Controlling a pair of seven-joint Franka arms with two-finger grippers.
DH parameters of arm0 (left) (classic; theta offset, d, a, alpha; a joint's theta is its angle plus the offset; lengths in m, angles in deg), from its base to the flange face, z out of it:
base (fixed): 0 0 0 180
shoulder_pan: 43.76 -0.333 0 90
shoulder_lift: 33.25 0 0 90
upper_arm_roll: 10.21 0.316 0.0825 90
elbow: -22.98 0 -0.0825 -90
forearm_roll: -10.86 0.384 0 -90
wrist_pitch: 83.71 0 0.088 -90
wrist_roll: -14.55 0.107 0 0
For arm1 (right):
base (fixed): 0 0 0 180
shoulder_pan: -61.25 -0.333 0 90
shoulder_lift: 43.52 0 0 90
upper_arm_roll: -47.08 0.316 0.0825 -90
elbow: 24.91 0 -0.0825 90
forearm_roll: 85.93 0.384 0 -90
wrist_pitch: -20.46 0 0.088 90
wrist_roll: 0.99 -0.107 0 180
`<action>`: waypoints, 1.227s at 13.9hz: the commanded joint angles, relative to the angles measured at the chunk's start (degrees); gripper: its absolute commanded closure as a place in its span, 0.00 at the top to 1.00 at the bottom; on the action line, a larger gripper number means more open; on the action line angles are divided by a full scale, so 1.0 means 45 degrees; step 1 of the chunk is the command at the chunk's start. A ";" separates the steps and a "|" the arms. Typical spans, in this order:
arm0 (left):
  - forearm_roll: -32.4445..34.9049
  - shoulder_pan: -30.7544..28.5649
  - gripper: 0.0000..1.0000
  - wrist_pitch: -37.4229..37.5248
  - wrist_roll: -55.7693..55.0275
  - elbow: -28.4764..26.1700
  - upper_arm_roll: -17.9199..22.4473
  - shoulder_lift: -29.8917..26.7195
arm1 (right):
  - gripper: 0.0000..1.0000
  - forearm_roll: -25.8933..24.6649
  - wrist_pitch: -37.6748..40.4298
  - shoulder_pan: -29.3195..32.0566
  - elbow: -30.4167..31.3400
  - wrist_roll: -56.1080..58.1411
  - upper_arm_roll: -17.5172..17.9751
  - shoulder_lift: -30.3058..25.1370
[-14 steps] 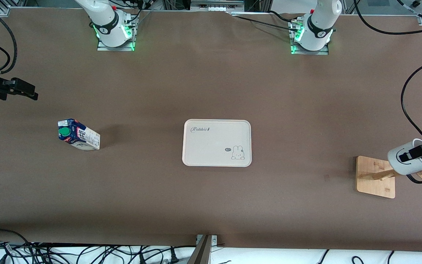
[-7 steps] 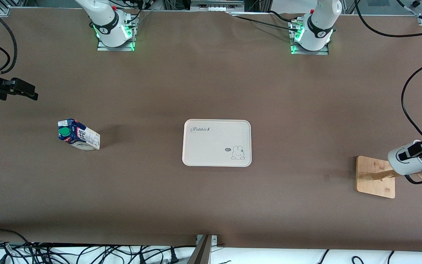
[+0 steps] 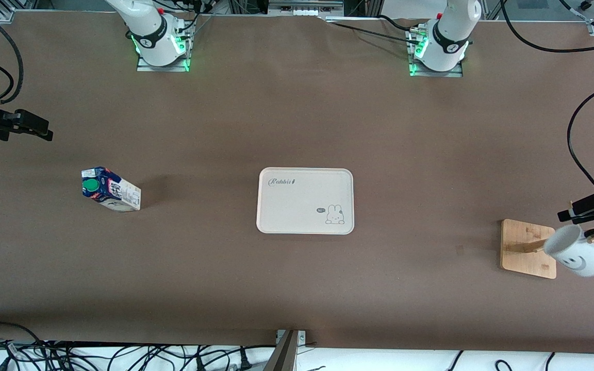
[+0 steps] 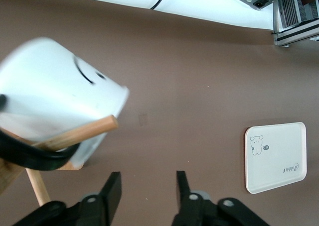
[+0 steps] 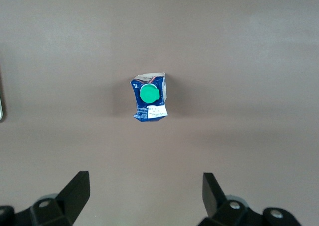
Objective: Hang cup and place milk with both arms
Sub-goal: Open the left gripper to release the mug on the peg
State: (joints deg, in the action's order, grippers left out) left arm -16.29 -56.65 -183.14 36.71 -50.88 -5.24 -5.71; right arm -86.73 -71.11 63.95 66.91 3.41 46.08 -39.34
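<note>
The white cup (image 3: 578, 256) with its black smiley face hangs tilted by its black handle on a peg of the wooden rack (image 3: 527, 250) at the left arm's end of the table. My left gripper (image 3: 567, 214) is open and empty just above the cup, apart from it. In the left wrist view the cup (image 4: 55, 96) hangs on the peg (image 4: 79, 132) past the open left gripper (image 4: 145, 186). The milk (image 3: 110, 189) stands on the table toward the right arm's end. My right gripper (image 3: 36, 128) is open, high over the table. The right wrist view shows the milk (image 5: 149, 99) beyond the right gripper (image 5: 144, 186).
A cream tray (image 3: 304, 201) with a rabbit drawing lies at the table's middle, nothing on it; it also shows in the left wrist view (image 4: 279, 151). Black cables hang near both arms at the table's ends. Brown tabletop lies between milk and tray.
The left gripper has opened and let go of the cup, but is still close to it. The cup has dropped and swung down onto the peg, smiley face now showing. The right arm barely moved.
</note>
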 commanded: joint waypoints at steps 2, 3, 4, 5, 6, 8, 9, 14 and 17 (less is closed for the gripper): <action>-0.0177 0.0362 1.00 0.0491 0.0117 -0.0070 0.0165 -0.0728 | 1.00 0.0003 0.0113 0.0222 -0.0131 -0.0157 0.0203 0.0008; -0.0080 0.0654 1.00 0.0512 -0.0019 -0.0206 0.0359 -0.0903 | 1.00 -0.0016 0.0094 0.0222 -0.0150 -0.0137 0.0203 0.0008; 0.0211 0.1082 1.00 0.0512 -0.0137 -0.0323 0.0593 -0.1021 | 1.00 -0.0016 0.0113 0.0222 -0.0150 -0.0137 0.0203 0.0008; 0.0446 0.1473 1.00 0.0512 -0.0312 -0.0440 0.0808 -0.1235 | 1.00 -0.0016 0.0094 0.0222 -0.0150 -0.0137 0.0203 0.0008; 0.0661 0.1845 1.00 0.0493 -0.0623 -0.0461 0.0984 -0.1353 | 1.00 -0.0016 0.0113 0.0222 -0.0150 -0.0137 0.0203 0.0008; 0.1305 0.2490 1.00 0.0492 -0.1093 -0.0577 0.1142 -0.1684 | 1.00 -0.0016 0.0113 0.0222 -0.0150 -0.0118 0.0203 0.0008; 0.1675 0.2860 1.00 0.0454 -0.1288 -0.0849 0.1161 -0.1957 | 1.00 -0.0016 0.0074 0.0222 -0.0150 0.0037 0.0203 0.0027; 0.2772 0.4600 1.00 0.1229 -0.3220 -0.1439 0.1045 -0.2800 | 1.00 -0.0016 -0.0082 0.0242 -0.0189 0.0117 0.0203 0.0047; 0.3046 0.4933 1.00 0.2347 -0.4277 -0.1106 0.0927 -0.2741 | 1.00 -0.0016 -0.0063 0.0242 -0.0189 0.0117 0.0203 0.0027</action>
State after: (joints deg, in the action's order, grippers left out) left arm -4.26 -35.34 -174.23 19.44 -55.06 -1.25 -16.84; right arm -86.73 -71.49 64.01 66.88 3.48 46.08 -39.34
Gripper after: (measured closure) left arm 0.000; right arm 0.000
